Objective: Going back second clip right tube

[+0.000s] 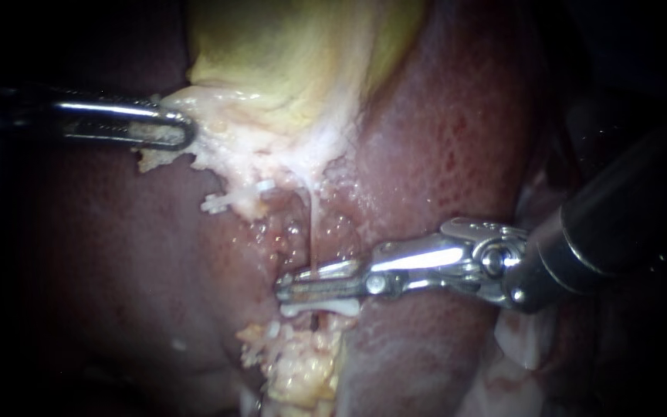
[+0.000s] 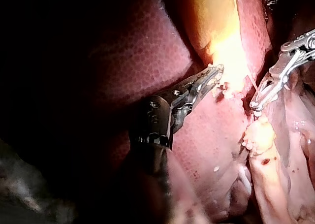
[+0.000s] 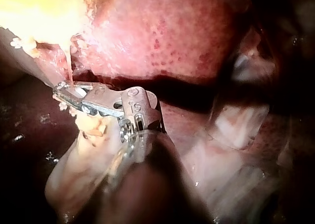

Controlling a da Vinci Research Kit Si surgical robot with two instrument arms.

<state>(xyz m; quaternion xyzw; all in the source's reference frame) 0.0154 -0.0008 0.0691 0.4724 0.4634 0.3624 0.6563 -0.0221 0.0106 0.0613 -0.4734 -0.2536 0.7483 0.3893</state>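
The liver [image 1: 457, 131] walls the field in on both sides, dark red and pitted; the yellow gallbladder [image 1: 295, 62] hangs over the top of it, and its lower edge thins into pale tissue [image 1: 218, 139]. My left instrument [image 1: 183, 131] comes in level from the left; its jaws are closed on the rim of that pale tissue, one jaw on each face of it. A small white clip [image 1: 233, 199] sits below that grip, on the left of the dissected hollow, tilted a little and well apart from my right instrument [image 1: 287, 286].

The right tube [image 1: 314, 228] is a thin pale strand; its long axis runs straight up and down in the endoscope view, from the pale tissue under the gallbladder down to a lump of yellow fat [image 1: 299, 363]. My right instrument reaches in from the right and lies almost level, so its jaws cross the tube nearly at right angles and hide the stretch behind them. A narrow dark gap shows between the two jaws along their length; they stand slightly apart and the second clip is between them, and the tube meets the upper jaw near the tips.

The earlier clip [image 1: 322, 309] lies just under the lower jaw, white, with its long axis crosswise to the tube and parallel to the jaws; the fat begins right below it. In the right wrist view the fat sits under my jaws and the liver rises ahead of them.
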